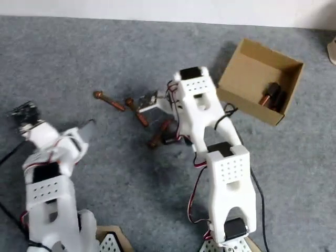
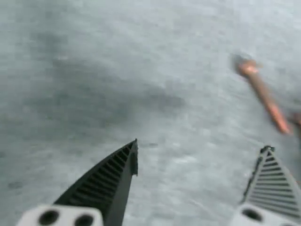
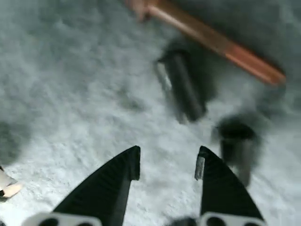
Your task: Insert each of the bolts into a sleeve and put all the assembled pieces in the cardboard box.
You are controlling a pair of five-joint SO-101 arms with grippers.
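Hovering over grey felt tabletop (image 2: 94, 70) | left tool (image 2: 201, 145) spread wide, empty | right tool (image 3: 168, 149) parted, empty, near black cylindrical sleeve (image 3: 184, 84)

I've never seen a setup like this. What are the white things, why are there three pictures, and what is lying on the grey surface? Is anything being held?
The white things are two small robot arms side by side: the left arm and the right arm. One picture comes from a camera above, looking down. The other two come from a camera on each arm's wrist, so the dark pointed shapes in them are that arm's own pincers: the left gripper and the right gripper. Both are open and hold nothing. On the grey surface lie copper-coloured bolts and, near the right gripper, short black sleeves. A cardboard box stands on the right arm's side, with a dark and copper piece already in it.
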